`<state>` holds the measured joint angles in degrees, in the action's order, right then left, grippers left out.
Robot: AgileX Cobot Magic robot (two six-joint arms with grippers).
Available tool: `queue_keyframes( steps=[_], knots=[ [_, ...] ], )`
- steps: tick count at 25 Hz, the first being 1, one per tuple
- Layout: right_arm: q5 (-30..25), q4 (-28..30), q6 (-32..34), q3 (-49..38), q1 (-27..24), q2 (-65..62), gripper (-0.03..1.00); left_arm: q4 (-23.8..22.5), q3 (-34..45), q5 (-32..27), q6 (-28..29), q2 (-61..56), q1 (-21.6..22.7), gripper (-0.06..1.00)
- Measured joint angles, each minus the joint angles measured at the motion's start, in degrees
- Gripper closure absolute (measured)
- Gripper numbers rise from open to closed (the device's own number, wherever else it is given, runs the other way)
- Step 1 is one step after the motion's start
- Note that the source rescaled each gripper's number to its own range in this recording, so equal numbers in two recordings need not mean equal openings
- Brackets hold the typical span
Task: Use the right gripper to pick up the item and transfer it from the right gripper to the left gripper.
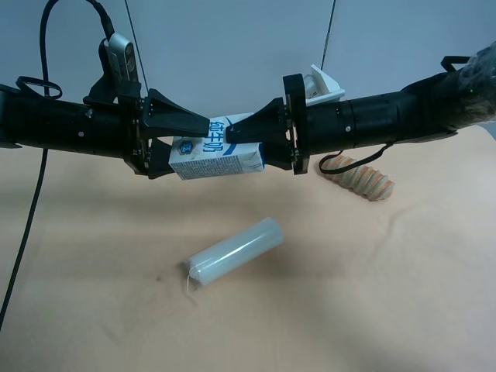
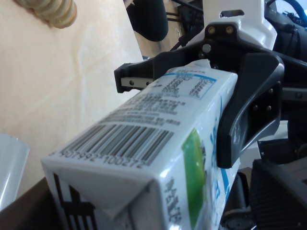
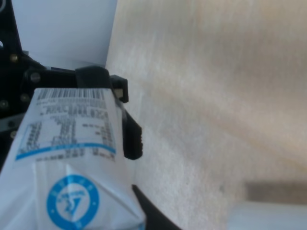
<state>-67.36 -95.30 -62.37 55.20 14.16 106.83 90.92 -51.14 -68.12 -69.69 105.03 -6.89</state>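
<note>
Exterior high view has the item (image 1: 221, 159) lifted clear of the table (image 1: 403, 294), over its far half, so the pickup is done. The right gripper (image 1: 248, 151) is clenched on one end. The left gripper (image 1: 190, 147) straddles the other end, but I cannot tell whether it grips. What remains, I judge, is the left's hold and the right's release. A pale green cylinder (image 1: 236, 250) lies mid-table and a ridged roll (image 1: 360, 178) lies near the far edge; neither obstructs.

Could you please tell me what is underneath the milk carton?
Nothing supports it: the milk carton hangs between the left end effector and the right end effector above tan table. A pale cylinder lies nearby. The carton does not cover the spot directly beneath.
</note>
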Motion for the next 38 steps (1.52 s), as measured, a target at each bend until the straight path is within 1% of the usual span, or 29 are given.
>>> queue_keyframes(
  steps=[4,5,6,11,16,18,29,30,31,32,33,34,36,38],
  knots=[
    [-0.1,-0.1,0.0,0.0,0.0,0.0,0.97,0.5,0.0,0.0,0.5,0.0,0.0,0.24],
    [-0.2,-0.1,0.0,0.0,0.0,0.0,0.97,0.5,0.0,0.1,0.5,0.0,0.0,0.26],
    [-0.4,-0.2,0.0,0.0,0.0,0.0,0.97,0.5,0.0,0.1,0.6,0.0,0.0,0.29],
    [-0.9,-0.6,0.0,0.0,0.0,0.0,0.97,0.5,0.0,0.5,1.1,0.0,0.0,0.55],
    [-0.8,-0.6,0.0,0.0,0.0,0.0,0.97,0.8,0.0,0.5,2.2,0.0,0.0,0.69],
    [-0.8,-0.6,-0.1,0.0,0.0,0.0,0.97,0.9,0.0,0.4,2.5,0.0,0.0,0.71],
    [-0.8,0.0,-0.1,0.0,0.0,0.0,0.96,0.6,0.0,0.3,3.4,0.0,0.0,0.72],
    [-0.8,0.2,-0.1,0.0,0.0,0.0,0.94,0.6,0.0,0.2,3.4,0.0,0.0,0.72],
    [-0.8,0.6,-0.1,0.0,0.0,0.0,0.89,0.6,0.0,0.2,3.4,0.0,0.0,0.72],
    [-0.6,1.0,-0.1,0.0,0.0,0.0,0.83,0.8,0.0,0.1,3.4,0.0,0.0,0.77],
    [-0.6,0.9,-0.1,0.0,0.0,0.0,0.79,0.9,0.0,-0.5,3.4,0.0,0.0,0.85],
    [-0.5,0.9,-0.1,0.0,0.0,0.0,0.75,0.9,0.0,-0.6,3.4,0.0,-0.1,0.88],
    [-0.5,0.9,-0.1,0.0,0.0,0.0,0.71,0.9,0.0,-0.6,3.4,0.0,-0.1,0.89],
    [-0.5,0.9,-0.1,0.0,0.0,0.0,0.70,0.9,0.0,-0.6,3.4,0.0,-0.1,0.89]
  ],
)
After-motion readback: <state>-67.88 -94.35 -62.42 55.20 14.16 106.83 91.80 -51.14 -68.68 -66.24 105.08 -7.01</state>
